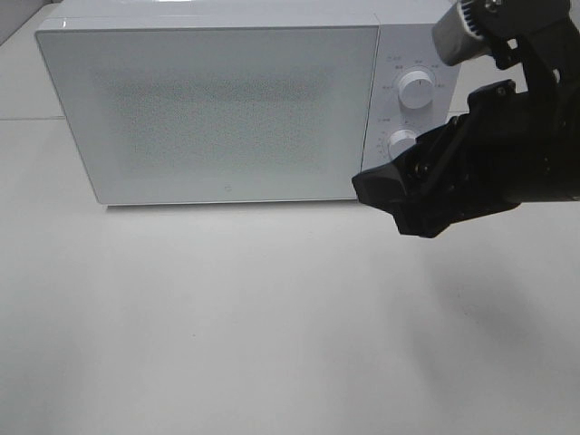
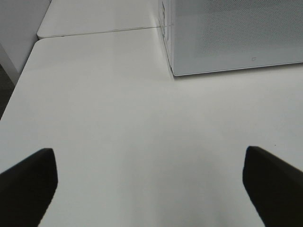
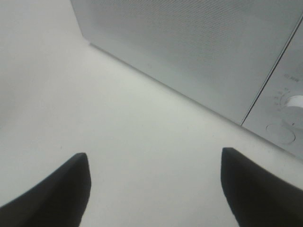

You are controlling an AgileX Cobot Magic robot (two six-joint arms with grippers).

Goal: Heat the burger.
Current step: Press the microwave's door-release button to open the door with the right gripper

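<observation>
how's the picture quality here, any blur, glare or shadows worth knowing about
Exterior high view: soft, even light, no glare on the microwave; the right end effector is a near-black mass, a faint shadow under it on the table. Left wrist view: the left end effector's fingers are dark and soft-edged. Right wrist view: fingers blurred likewise, the dial washed out white.

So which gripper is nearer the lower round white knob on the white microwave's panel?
Right. The right gripper hangs open just in front of the lower knob; the left gripper sits off the microwave's opposite, door-side corner.
</observation>
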